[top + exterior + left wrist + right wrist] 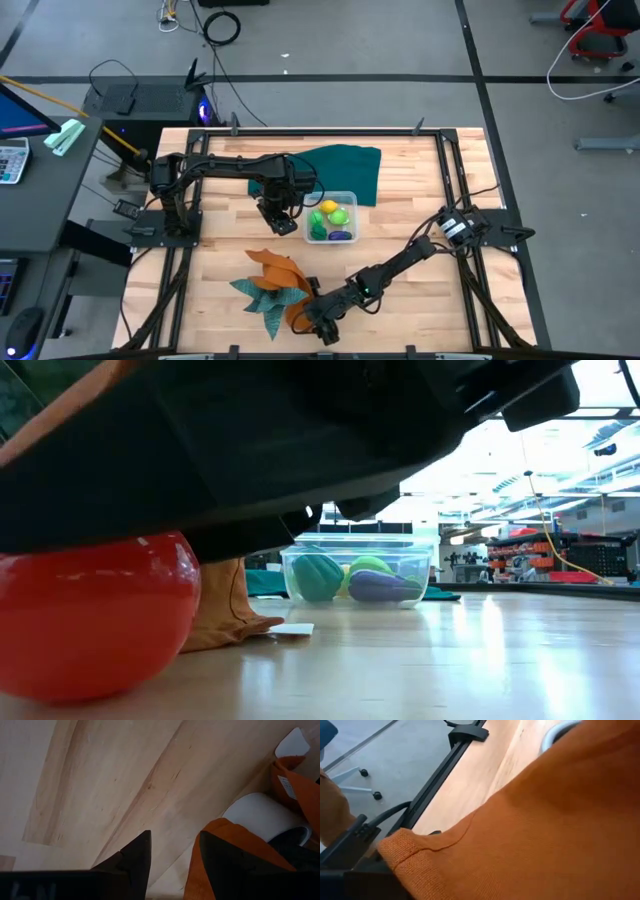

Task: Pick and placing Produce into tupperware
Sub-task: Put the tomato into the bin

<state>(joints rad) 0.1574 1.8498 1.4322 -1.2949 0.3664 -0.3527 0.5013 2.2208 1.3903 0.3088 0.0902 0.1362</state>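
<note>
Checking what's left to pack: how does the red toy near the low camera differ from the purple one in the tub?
The red toy sits on the bare wooden table, outside the tupperware; the purple toy lies inside it among other produce. The red toy looks round and glossy; the purple toy looks elongated and lies on its side. The red toy is partly covered by a dark arm overhead; the purple toy is uncovered. Both rest still.

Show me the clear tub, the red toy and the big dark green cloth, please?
tupperware (349,198): high view, on its bare right-hand rim.
red toy (95,615): low view, on the middle of its rounded side.
dark green cloth (345,165): high view, on its flat middle, behind the tub.
</note>
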